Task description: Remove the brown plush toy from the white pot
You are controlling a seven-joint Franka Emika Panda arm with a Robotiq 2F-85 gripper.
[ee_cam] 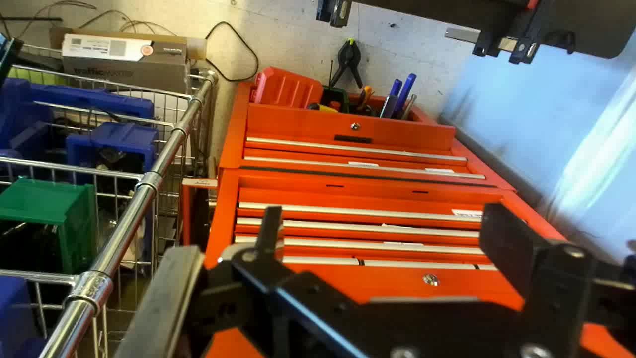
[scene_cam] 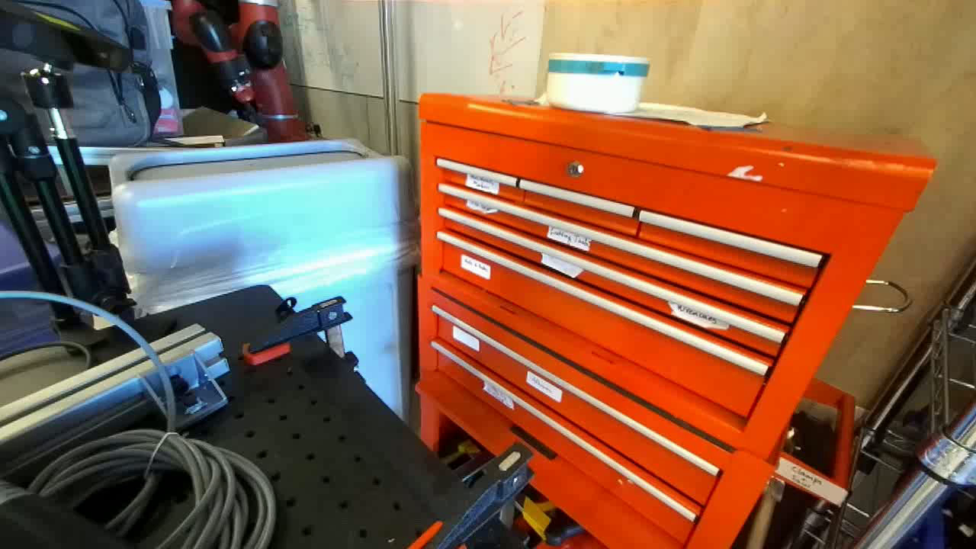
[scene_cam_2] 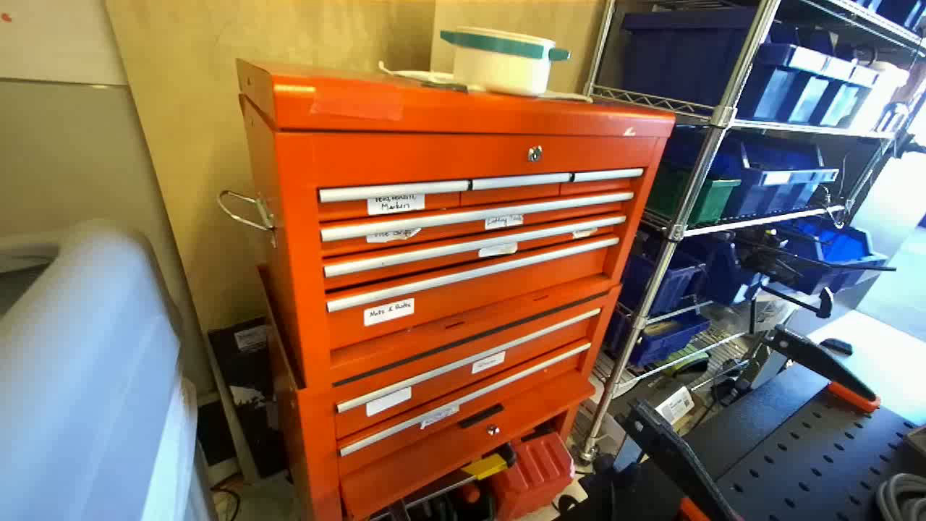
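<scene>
The white pot with its blue-green band stands upright on top of the orange tool chest. It also shows on the chest top in an exterior view, where small handles stick out at its rim. The pot's inside is hidden in both exterior views. The brown plush toy does not show in any view. My gripper shows only in the wrist view, which stands upside down. Its two black fingers are wide apart with nothing between them. The chest's drawer front lies beyond the fingers. The pot is out of the wrist view.
A pale cloth lies under the pot. A wire shelf with blue bins stands beside the chest. A pale plastic-wrapped case stands on the other side. A black perforated table holds clamps and a grey cable coil.
</scene>
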